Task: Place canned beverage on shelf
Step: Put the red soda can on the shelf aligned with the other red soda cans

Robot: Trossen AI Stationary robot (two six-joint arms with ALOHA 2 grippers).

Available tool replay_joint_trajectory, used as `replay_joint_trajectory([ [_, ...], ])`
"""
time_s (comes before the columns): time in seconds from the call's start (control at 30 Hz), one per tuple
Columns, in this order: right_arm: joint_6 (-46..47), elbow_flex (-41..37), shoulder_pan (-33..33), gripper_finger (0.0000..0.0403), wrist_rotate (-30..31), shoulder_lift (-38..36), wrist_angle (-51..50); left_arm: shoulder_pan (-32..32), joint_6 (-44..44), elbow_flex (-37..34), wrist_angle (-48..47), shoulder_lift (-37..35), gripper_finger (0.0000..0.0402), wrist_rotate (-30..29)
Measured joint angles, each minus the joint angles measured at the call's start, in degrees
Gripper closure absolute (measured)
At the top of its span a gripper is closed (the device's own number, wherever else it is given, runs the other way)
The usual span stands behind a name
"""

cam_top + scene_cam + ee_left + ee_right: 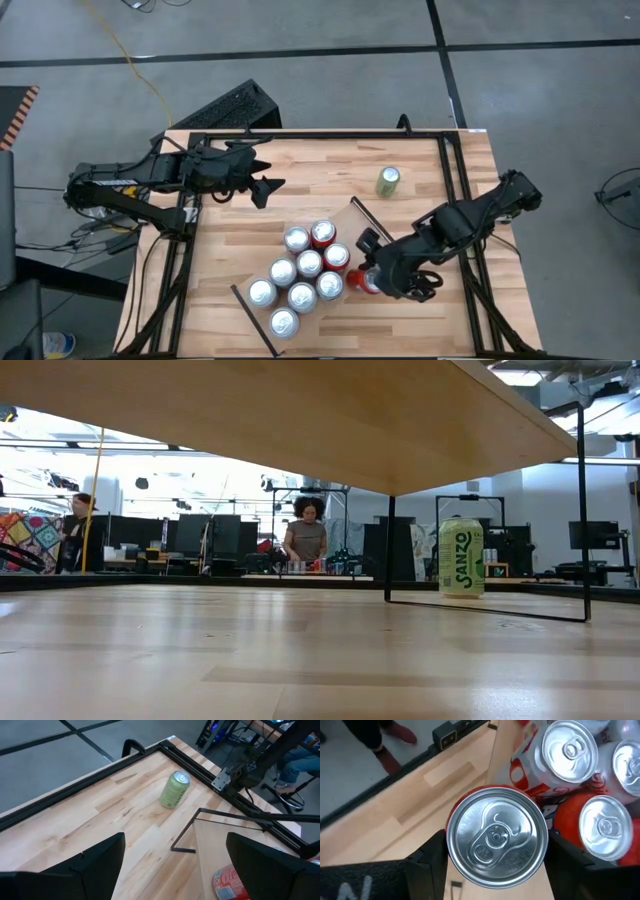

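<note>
1. Red can (pixel 365 281) is sitting between the right gripper (pixel 372 281) fingers at the shelf (pixel 345 225) edge, roughly 5 o'clock of table centre; the right wrist view shows the fingers hugging both sides of its silver top (pixel 496 837), so the gripper is gripping it.
2. Silver-topped cans, nine of them, are already standing packed on the shelf (pixel 303 268), some red-sided, some pale; this red one is going in as the tenth, at 3 o'clock of the cluster.
3. Release looks not yet done; whether the can base is fully resting on the board is hard to tell.
4. Green can (pixel 388 181) is standing alone on the tabletop (pixel 240 220) at about 1 o'clock, well apart from the shelf, likely still waiting to be placed.
5. Left gripper (pixel 262 190) is hanging idle near 10 o'clock, jaws spread apart and holding nothing.
6. Packed neighbours (pixel 568 747) are crowding just beside the held can, so knocking them is the likely risk; black frame rails (pixel 455 180) are running near the right arm.
7. Person (pixel 305 535) is standing in the room beyond, far from the table.
</note>
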Motion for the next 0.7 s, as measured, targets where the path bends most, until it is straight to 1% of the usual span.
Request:
replay_joint_trajectory([
  [0.4,-16.73,0.31,0.09,0.0162,-0.59,0.82,-3.18,0.0,0.76,0.01,0.04,0.0,0.0069,-0.04],
  [0.53,-21.67,0.33,0.09,0.0162,-1.33,0.77,-2.3,0.0,0.75,0.02,0.04,0.0,0.0069,-0.07],
  [0.7,-30.34,0.31,0.09,0.0155,-1.34,0.77,-2.54,0.0,0.73,0.02,0.07,0.0,0.0069,-0.24],
])
